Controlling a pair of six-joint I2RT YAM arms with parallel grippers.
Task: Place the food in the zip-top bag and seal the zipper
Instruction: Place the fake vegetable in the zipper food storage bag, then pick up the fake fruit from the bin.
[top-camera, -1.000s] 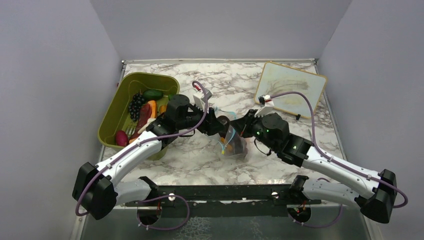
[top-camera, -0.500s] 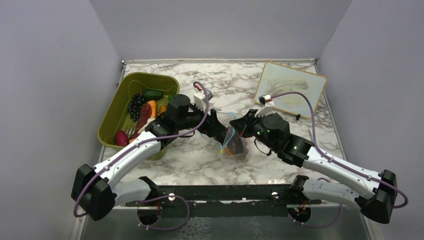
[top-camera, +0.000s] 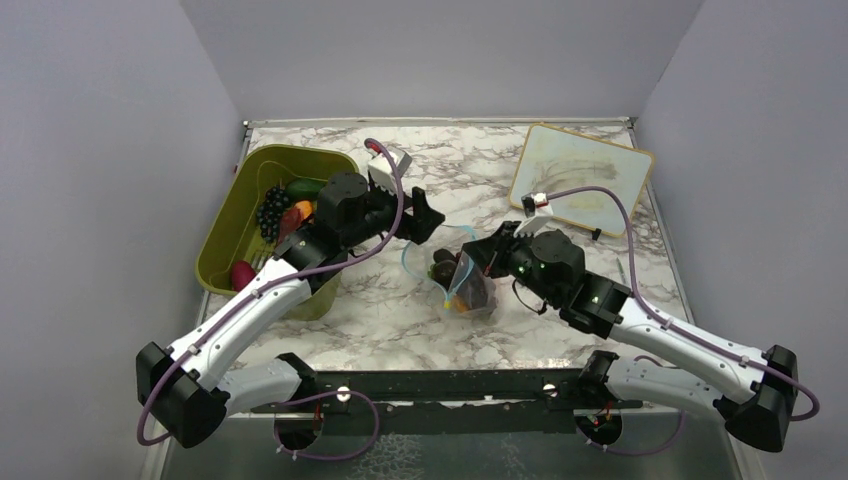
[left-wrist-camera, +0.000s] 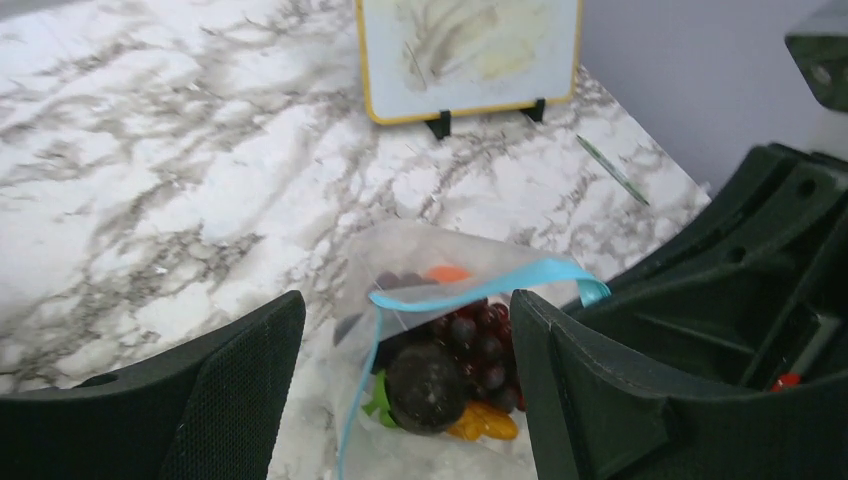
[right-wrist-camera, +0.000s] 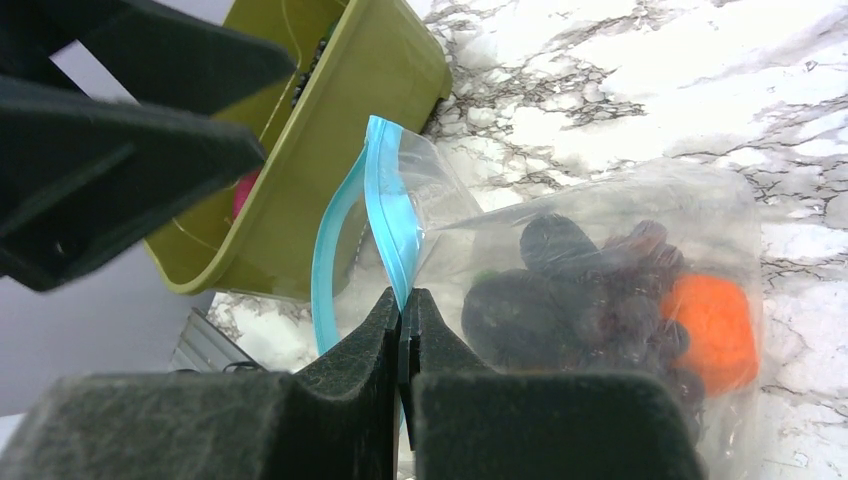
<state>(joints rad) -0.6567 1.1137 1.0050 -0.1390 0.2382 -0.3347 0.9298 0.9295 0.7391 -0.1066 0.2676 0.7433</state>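
Observation:
The clear zip-top bag (top-camera: 470, 290) lies mid-table with its mouth open. Its teal zipper (top-camera: 412, 262) forms a loop. Inside are a dark round piece (left-wrist-camera: 425, 385), dark red grapes (left-wrist-camera: 485, 330) and orange pieces (left-wrist-camera: 480, 422); an orange chunk (right-wrist-camera: 710, 320) shows through the plastic. My right gripper (top-camera: 478, 255) is shut on the zipper strip (right-wrist-camera: 385, 210) and holds that edge up, as the right wrist view (right-wrist-camera: 405, 300) shows. My left gripper (top-camera: 425, 215) is open and empty, above and behind the bag's mouth (left-wrist-camera: 405, 310).
The olive-green tub (top-camera: 232, 200) at the left holds more food: a dark grape bunch (top-camera: 270, 212), a red piece (top-camera: 243, 275), orange and green pieces. A small whiteboard (top-camera: 580, 180) stands at the back right, with a thin pen (left-wrist-camera: 612, 170) lying near it.
My left gripper has drawn back from the bag's mouth, up and left toward the tub, with its jaws open. The bag's mouth now gapes wider. The right gripper keeps its hold.

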